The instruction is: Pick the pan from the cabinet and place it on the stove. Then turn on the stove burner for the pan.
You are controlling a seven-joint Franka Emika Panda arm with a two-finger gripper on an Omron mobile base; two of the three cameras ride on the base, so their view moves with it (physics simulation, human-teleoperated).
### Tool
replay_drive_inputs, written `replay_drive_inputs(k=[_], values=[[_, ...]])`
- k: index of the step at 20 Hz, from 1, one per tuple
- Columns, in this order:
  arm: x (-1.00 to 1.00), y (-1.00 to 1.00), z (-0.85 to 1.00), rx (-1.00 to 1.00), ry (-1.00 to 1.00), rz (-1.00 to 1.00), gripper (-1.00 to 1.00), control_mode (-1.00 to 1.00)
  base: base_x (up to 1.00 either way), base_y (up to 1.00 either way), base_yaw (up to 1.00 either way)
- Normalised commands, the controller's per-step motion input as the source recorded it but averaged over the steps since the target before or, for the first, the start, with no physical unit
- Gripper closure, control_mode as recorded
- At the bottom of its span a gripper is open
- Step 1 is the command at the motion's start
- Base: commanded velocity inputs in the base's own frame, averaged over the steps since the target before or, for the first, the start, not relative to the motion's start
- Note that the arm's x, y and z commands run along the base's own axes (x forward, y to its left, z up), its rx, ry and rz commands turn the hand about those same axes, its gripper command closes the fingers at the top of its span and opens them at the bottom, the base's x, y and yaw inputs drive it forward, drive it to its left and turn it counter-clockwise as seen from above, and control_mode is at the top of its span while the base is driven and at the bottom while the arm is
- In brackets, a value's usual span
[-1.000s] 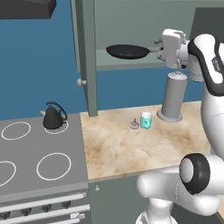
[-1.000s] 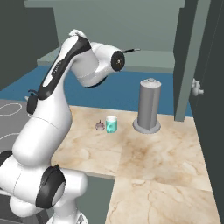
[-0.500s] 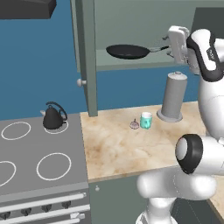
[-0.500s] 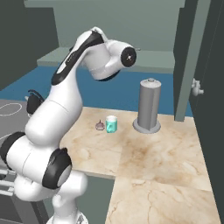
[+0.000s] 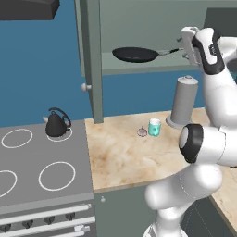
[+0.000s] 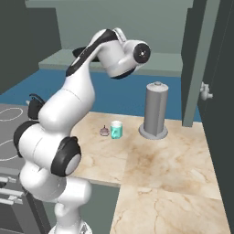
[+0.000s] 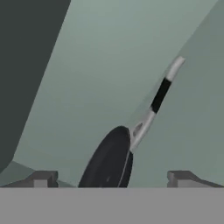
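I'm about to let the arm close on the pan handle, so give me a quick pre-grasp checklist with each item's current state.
1. Cabinet door open, pan reachable on the shelf: ok.
2. Gripper jaws wide open: ok.
3. Pan lies between the fingertips in the hand view: ok.
4. Handle itself between the fingers: not ok, it lies beyond them.
5. Front stove rings free; kettle sits on a back one: ok.
6. Burner knobs' setting: cannot tell.

The pan (image 5: 135, 54) lies in the cabinet (image 5: 139, 28), seemingly above the counter (image 5: 125, 152).
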Motion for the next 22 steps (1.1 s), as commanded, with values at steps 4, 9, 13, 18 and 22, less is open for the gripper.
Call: replay_drive_inputs(k=[4, 9, 13, 18, 22], values=[[0.42, -0.29, -0.07, 0.00, 0.15, -0.11, -1.00, -1.00, 0.00, 0.00, 0.00], [0.50, -0.20, -0.10, 0.00, 0.17, -0.11, -1.00, -1.00, 0.00, 0.00, 0.00], [0.48, -0.14, -0.12, 0.00, 0.15, -0.09, -1.00, -1.00, 0.00, 0.00, 0.00], [0.41, -0.01, -0.25, -0.01, 0.10, -0.05, -1.00, -1.00, 0.00, 0.00, 0.00], [0.35, 0.00, -0.35, -0.03, 0.05, -0.02, -1.00, -1.00, 0.00, 0.00, 0.00]])
